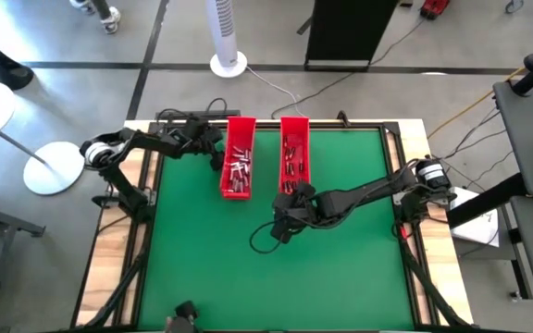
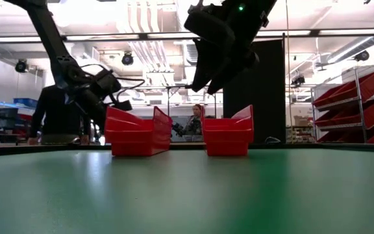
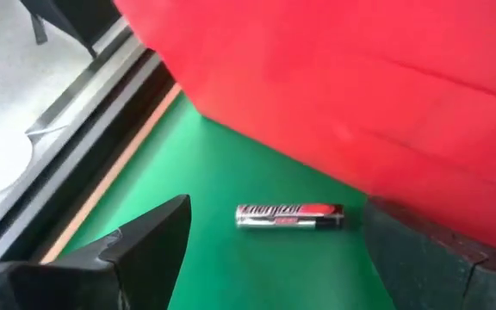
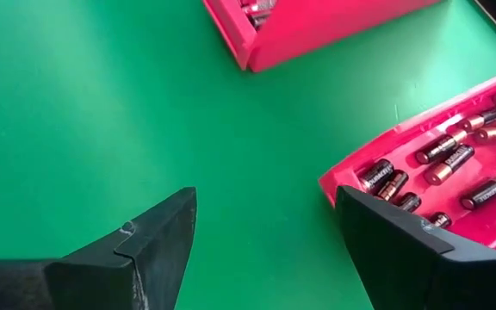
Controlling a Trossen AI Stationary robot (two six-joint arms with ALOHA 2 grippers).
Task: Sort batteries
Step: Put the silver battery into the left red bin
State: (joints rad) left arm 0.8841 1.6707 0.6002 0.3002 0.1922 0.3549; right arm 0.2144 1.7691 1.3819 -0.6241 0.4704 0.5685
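Two long red trays stand side by side at the table's far middle. The left tray (image 1: 239, 157) holds silvery batteries (image 1: 237, 172); the right tray (image 1: 294, 153) holds dark, copper-tipped batteries (image 4: 455, 164). One silver-and-red battery (image 3: 289, 216) lies flat on the green mat beside the left tray's outer wall (image 3: 343, 95). My left gripper (image 1: 215, 148) (image 3: 274, 258) is open just left of that tray, one finger on either side of the battery without touching it. My right gripper (image 1: 287, 199) (image 4: 265, 250) hangs open above the mat (image 2: 219, 45), by the right tray's near end, holding nothing.
The green mat (image 1: 276, 277) stretches bare toward the near edge. A dark cable loop (image 1: 262, 240) lies beside my right arm. A wooden border (image 1: 109, 268) frames the mat. Beyond the far edge stand a white fan (image 1: 228, 37), people (image 2: 57, 114) and shelves of red bins (image 2: 356, 104).
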